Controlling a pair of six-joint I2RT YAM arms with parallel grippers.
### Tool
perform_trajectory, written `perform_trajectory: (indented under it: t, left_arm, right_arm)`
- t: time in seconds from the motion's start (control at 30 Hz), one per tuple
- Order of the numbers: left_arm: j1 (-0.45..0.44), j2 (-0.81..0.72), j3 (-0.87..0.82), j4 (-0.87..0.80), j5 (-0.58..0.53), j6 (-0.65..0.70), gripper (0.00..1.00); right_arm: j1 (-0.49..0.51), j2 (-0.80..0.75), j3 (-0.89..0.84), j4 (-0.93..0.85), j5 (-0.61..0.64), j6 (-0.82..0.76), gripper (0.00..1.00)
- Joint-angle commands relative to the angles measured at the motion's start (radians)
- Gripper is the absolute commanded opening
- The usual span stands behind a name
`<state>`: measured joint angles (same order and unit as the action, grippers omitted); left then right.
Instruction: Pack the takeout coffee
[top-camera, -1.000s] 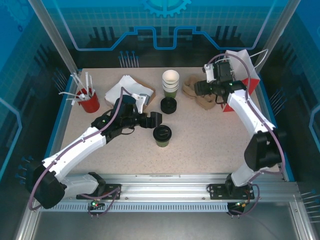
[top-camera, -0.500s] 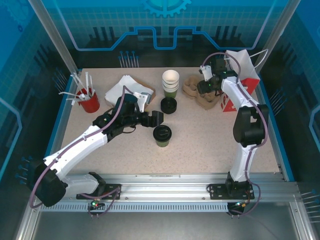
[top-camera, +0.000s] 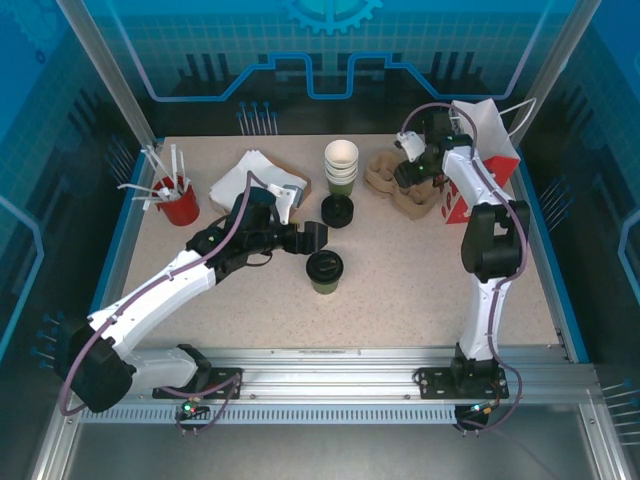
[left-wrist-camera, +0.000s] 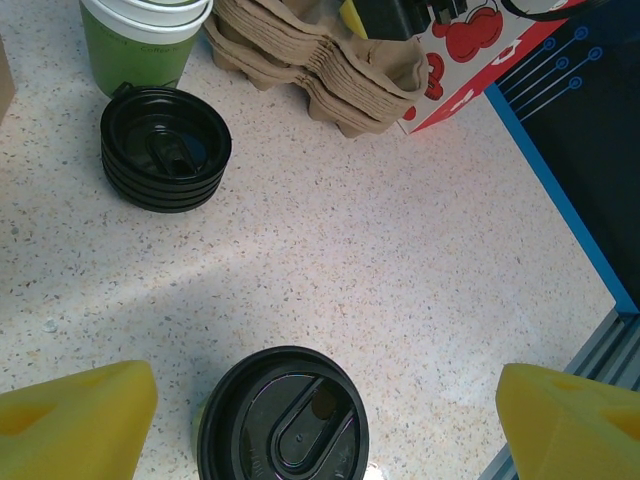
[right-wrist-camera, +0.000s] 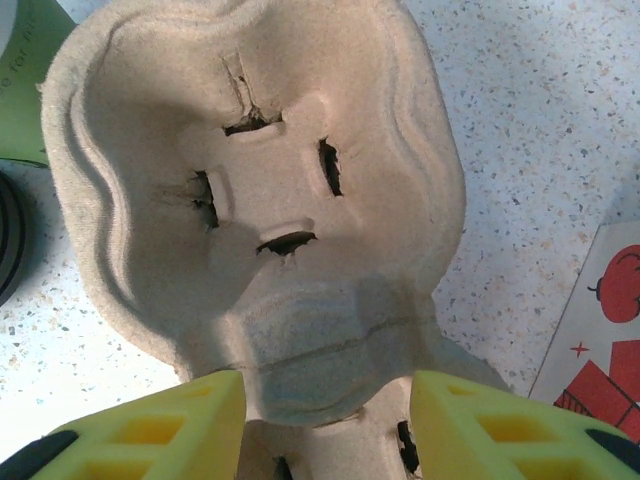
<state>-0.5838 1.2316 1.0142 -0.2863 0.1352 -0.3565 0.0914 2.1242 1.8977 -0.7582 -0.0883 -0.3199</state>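
The takeout coffee (top-camera: 324, 270), a green cup under a black lid (left-wrist-camera: 283, 420), stands upright in the middle of the table. My left gripper (top-camera: 312, 238) hovers just behind it, open; in the left wrist view the gripper (left-wrist-camera: 325, 425) has its yellow fingers wide on either side, touching nothing. My right gripper (top-camera: 408, 172) is at the back, just above the stack of brown cardboard cup carriers (top-camera: 383, 176). In the right wrist view the gripper (right-wrist-camera: 330, 420) has its yellow fingers part open above the raised middle ridge of the top carrier (right-wrist-camera: 260, 180).
A white-and-red gift bag (top-camera: 490, 140) stands right of the carriers. A stack of lidless cups (top-camera: 341, 165) and a stack of black lids (top-camera: 337, 210) sit behind the coffee. Napkins (top-camera: 255, 180) and a red cup of stirrers (top-camera: 178, 200) are at the back left.
My right gripper has lowered closer to the cup carriers, and its jaws have narrowed but do not grip the carrier's ridge yet. The left arm and the coffee have not moved.
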Motion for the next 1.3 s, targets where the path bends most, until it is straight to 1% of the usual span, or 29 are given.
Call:
perform_trajectory:
  t: [0.0,0.4,0.63,1.0,1.27]
  left_arm:
    - [-0.006,0.009,0.040,-0.009,-0.011,0.022,0.89]
    - [-0.007,-0.001,0.038,-0.018,-0.016,0.027,0.90]
    - [-0.008,-0.004,0.032,-0.014,-0.016,0.024,0.90]
    - [-0.008,-0.015,0.023,-0.017,-0.017,0.026,0.90]
    - [-0.007,-0.010,0.024,-0.014,-0.013,0.022,0.90]
  right_arm:
    - [-0.010,0.039,0.048,-0.054,-0.031,-0.046,0.47]
    - [-0.011,0.101,0.115,-0.094,-0.031,-0.086,0.48]
    - [-0.013,0.098,0.124,-0.111,-0.083,-0.106,0.50]
    - [-0.016,0.155,0.176,-0.153,-0.051,-0.137,0.47]
    - [-0.019,0.134,0.208,-0.176,-0.069,-0.143,0.37]
